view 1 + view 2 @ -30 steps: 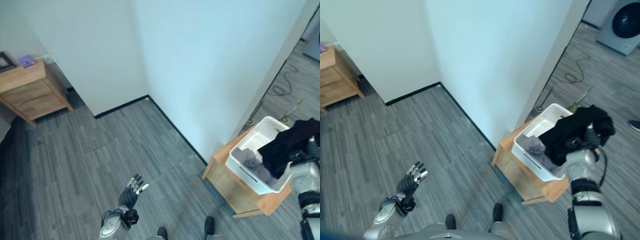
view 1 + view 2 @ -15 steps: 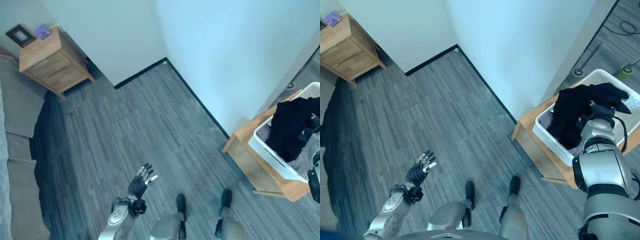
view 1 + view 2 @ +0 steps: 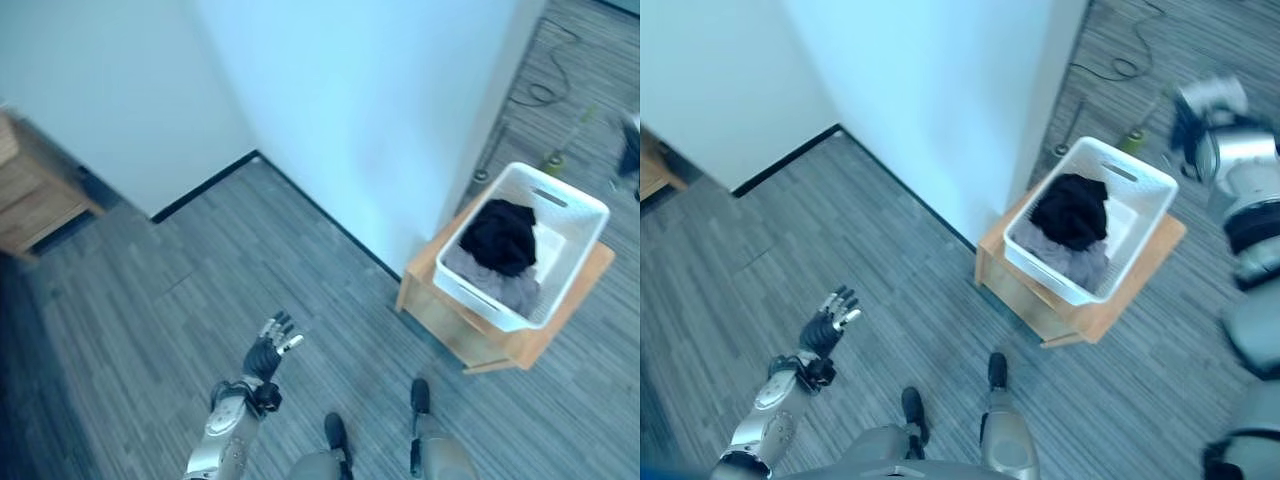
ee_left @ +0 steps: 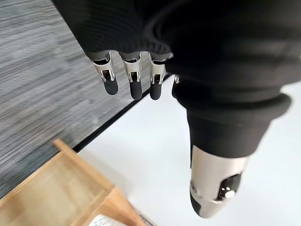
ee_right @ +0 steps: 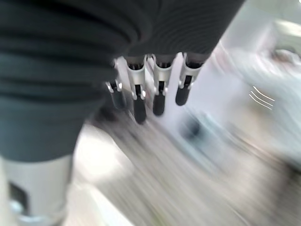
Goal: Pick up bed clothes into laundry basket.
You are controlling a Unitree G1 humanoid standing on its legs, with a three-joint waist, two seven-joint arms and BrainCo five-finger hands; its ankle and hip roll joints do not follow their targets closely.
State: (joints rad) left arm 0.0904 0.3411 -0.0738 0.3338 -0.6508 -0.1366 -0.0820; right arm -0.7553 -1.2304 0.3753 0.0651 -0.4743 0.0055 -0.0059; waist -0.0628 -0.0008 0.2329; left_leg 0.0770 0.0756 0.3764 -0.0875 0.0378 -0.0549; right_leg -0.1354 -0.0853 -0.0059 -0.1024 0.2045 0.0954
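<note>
A white laundry basket [image 3: 474, 299] stands on a low wooden stand [image 3: 438, 311] by the wall corner. Inside it a black garment [image 3: 499, 235] lies bunched on top of grey cloth [image 3: 492, 276]. My right hand [image 3: 1189, 126] hovers past the basket's far side, apart from it; its fingers [image 5: 158, 96] are straight and hold nothing. Over the grey floor at the lower left, far from the basket, my left hand [image 3: 264, 353] is raised and open, its fingers [image 4: 134, 80] straight and empty.
A white wall corner [image 3: 330, 130] juts out just left of the basket. A wooden nightstand [image 3: 30, 200] stands against the wall at the far left. Open grey plank floor [image 3: 200, 270] lies between them.
My right hand has let go of the black garment, which now lies in the basket, and has lifted away beyond it. The camera has swung; my left hand stays raised.
</note>
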